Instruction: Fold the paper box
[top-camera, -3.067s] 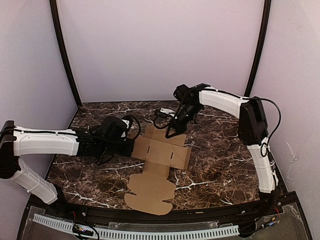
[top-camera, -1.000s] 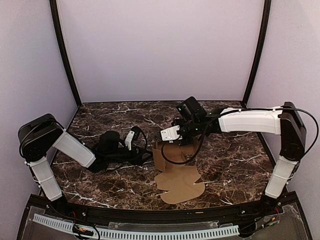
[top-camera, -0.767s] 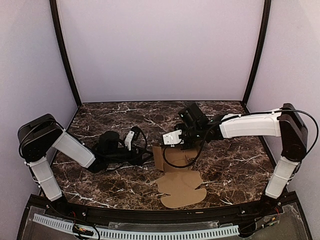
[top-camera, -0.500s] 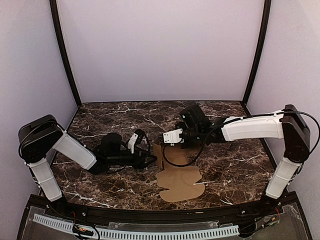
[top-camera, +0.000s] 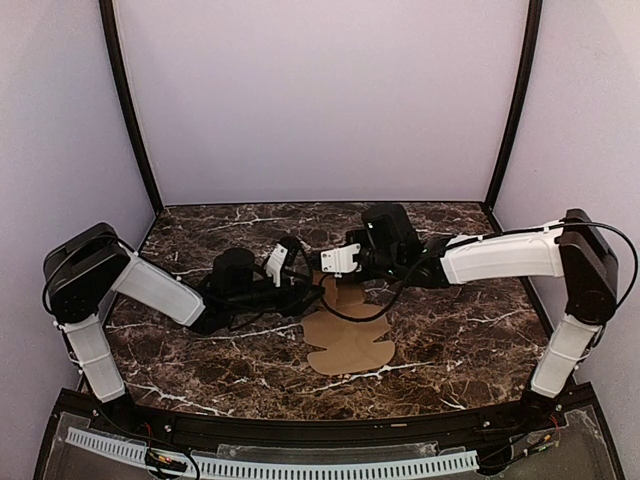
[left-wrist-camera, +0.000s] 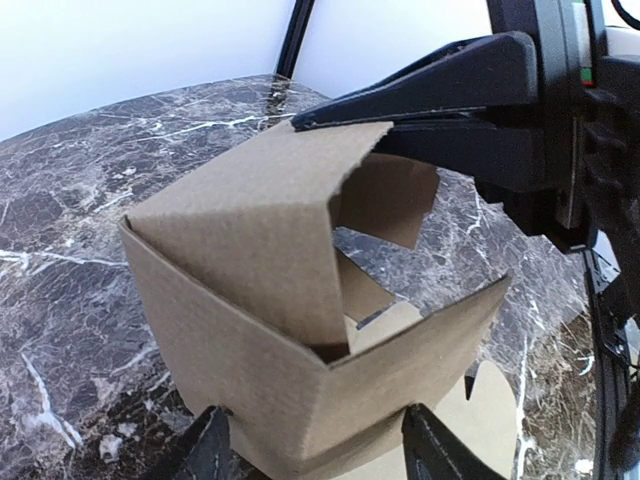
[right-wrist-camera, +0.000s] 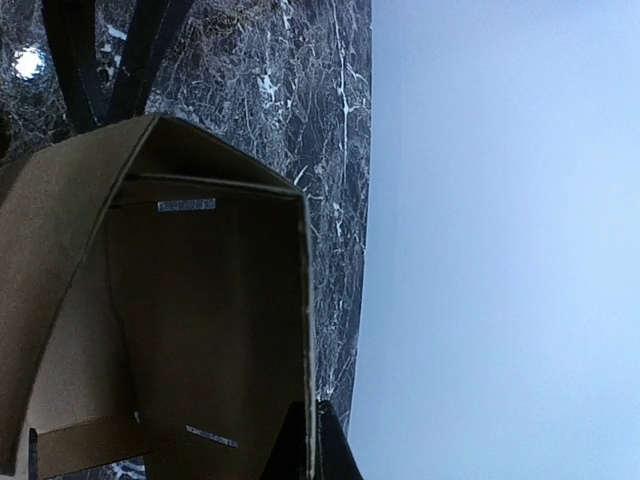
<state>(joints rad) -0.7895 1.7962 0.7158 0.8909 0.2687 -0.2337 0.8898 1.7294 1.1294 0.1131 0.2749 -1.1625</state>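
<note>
The paper box (top-camera: 347, 338) is brown cardboard, half raised into a cube with its rounded flap flat on the table. In the left wrist view the paper box (left-wrist-camera: 250, 330) fills the frame, one corner toward me. My left gripper (left-wrist-camera: 315, 452) has its black fingers (left-wrist-camera: 210, 450) pressed on the two lower walls either side of that corner. My right gripper (left-wrist-camera: 305, 118) pinches the top flap's edge from the far side. In the right wrist view my right gripper (right-wrist-camera: 312, 438) is shut on a thin wall of the paper box (right-wrist-camera: 200, 330), looking into its dark inside. From above, my left gripper (top-camera: 305, 298) and right gripper (top-camera: 333, 275) meet at the box.
The dark marbled table (top-camera: 450, 320) is ringed by pale purple walls and black corner posts (top-camera: 128, 110). A black cable (top-camera: 365, 312) loops from the right wrist over the cardboard. The arm bases and a white slotted rail (top-camera: 300, 465) run along the near edge.
The left gripper slid right and closed in on the box's lower corner. The right gripper moved slightly back with the wall it holds, and the flat rounded flap shifted left and back.
</note>
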